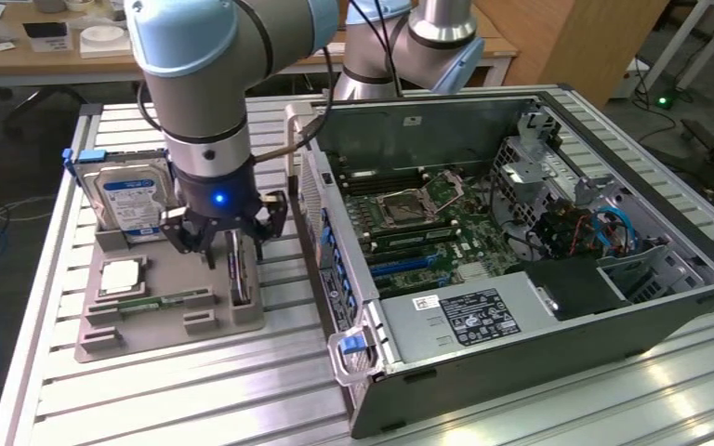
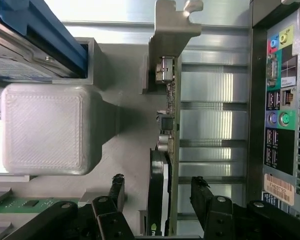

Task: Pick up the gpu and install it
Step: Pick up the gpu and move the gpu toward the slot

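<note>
Gray parts holder (image 1: 227,321) sits on the slatted metal table (image 1: 146,400), at the exterior view's left. In the holder, left to right:
- hard drive (image 1: 130,200) with blue label, upright in the back slot
- square processor chip (image 1: 120,277), lying flat
- green memory stick (image 1: 168,301), lying in a low slot
- gpu (image 1: 241,274), standing on edge in the slot nearest the case

The gripper (image 1: 231,243) is right over the gpu with its jaws spread wide and nothing held. In the wrist view the fingers (image 2: 116,192) straddle the card (image 2: 171,150), with a gap on each side. The silvery bracket (image 2: 172,30) is at the card's far end.

Further right is the open computer case (image 1: 543,344), lying on its side. The motherboard (image 1: 444,232) is exposed inside, with cables and a drive cage further right.
</note>
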`<state>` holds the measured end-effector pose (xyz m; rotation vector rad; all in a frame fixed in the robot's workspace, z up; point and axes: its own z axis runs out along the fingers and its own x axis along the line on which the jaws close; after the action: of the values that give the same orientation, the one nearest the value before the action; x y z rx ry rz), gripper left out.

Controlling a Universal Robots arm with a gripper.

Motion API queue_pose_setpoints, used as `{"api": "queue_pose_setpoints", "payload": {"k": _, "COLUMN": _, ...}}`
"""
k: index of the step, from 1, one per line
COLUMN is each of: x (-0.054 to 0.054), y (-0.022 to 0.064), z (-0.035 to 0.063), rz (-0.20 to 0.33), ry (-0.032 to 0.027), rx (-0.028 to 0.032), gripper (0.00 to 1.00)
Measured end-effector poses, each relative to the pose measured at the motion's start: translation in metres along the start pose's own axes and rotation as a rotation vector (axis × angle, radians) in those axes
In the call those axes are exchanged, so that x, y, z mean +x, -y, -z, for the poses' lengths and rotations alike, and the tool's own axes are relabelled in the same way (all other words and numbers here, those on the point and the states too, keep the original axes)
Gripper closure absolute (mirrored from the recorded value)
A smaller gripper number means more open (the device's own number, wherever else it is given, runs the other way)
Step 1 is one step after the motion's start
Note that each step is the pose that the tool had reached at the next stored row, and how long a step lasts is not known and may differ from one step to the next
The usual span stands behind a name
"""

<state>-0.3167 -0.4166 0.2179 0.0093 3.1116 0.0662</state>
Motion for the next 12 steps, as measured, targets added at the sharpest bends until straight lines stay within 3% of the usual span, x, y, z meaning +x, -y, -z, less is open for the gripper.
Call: {"api": "queue_pose_setpoints", "payload": {"k": 12, "x": 0.0002, "y": -0.0002, "z": -0.0049, "rz": 0.0, "ry": 0.0, "rx": 0.0009, "gripper": 0.35}}
